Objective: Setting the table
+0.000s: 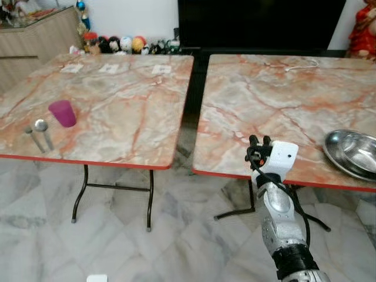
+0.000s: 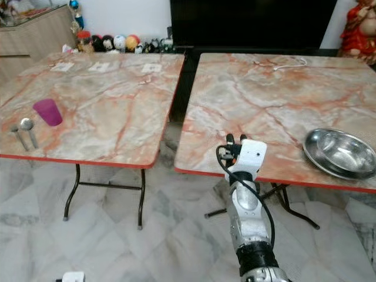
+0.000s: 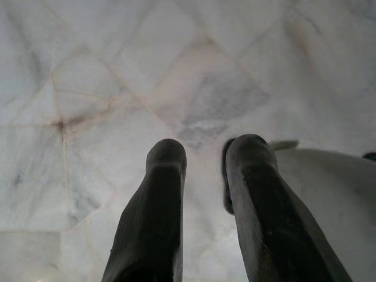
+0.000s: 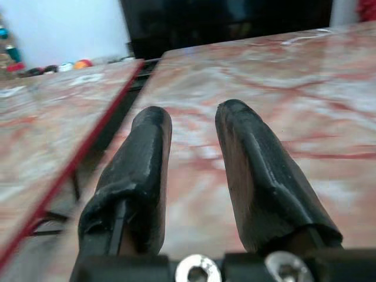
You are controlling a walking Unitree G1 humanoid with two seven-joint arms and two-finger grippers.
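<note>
A purple cup [image 1: 63, 113] stands near the left end of the left marble table [image 1: 117, 100]. Just in front of the cup lie a spoon [image 1: 42, 130] and a second metal utensil [image 1: 32, 138]. On the right table [image 1: 276, 94] a steel bowl [image 1: 352, 153] sits at the right front edge. My right gripper [image 1: 259, 141] is raised at that table's front edge, well left of the bowl. Its fingers [image 4: 147, 153] stand slightly apart with nothing between them. My left gripper [image 3: 205, 150] hangs over the marble floor, open and empty.
A dark gap [image 1: 191, 111] separates the two tables. Three white paper pieces [image 1: 109, 68] lie along the left table's far edge. A white cable [image 1: 301, 64] lies at the back of the right table. Small figurines [image 1: 126, 44] and a black TV unit [image 1: 258, 23] line the wall.
</note>
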